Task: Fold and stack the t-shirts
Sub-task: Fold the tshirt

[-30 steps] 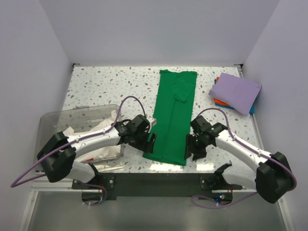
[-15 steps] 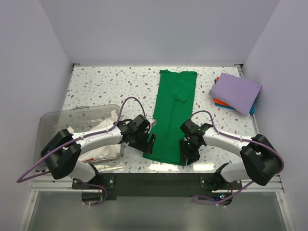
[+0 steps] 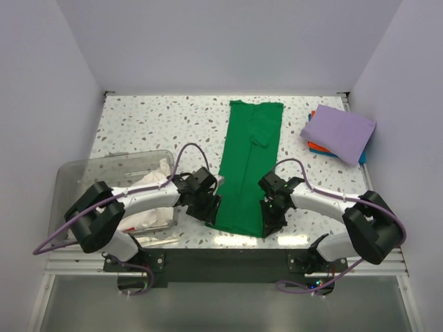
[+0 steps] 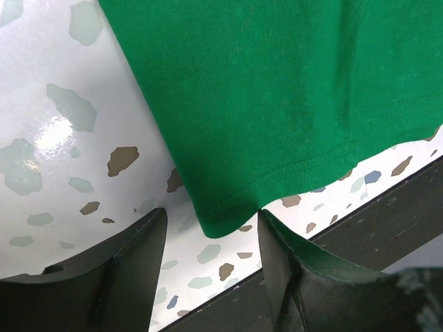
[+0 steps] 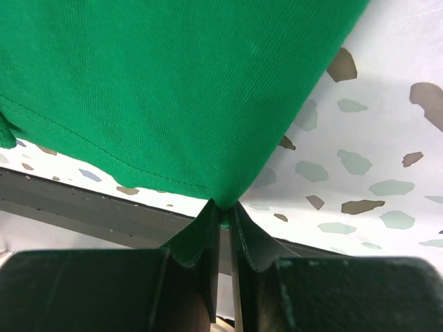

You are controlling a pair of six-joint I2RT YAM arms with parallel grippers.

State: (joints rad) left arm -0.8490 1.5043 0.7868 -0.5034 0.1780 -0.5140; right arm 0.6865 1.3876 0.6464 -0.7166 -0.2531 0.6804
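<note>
Both tools have closed in on the near hem of the green t-shirt (image 3: 248, 169) since a second ago, the right one swinging inward from beside the cloth. We see the shirt lying flat as a long folded strip down the middle of the speckled counter (image 3: 152, 128), its near hem close to the counter's front edge. The right tool (image 5: 223, 211) is pinched tight on the near right corner, with cloth bunched between its fingers. The left tool (image 4: 211, 232) stands partly open, its fingers straddling the near left corner without gripping it. A folded lavender t-shirt (image 3: 339, 131) sits at the far right on top of an orange piece (image 3: 315, 146). White t-shirts (image 3: 149, 187) lie crumpled in the clear bin (image 3: 97, 169) at the left, beside the left arm.
</note>
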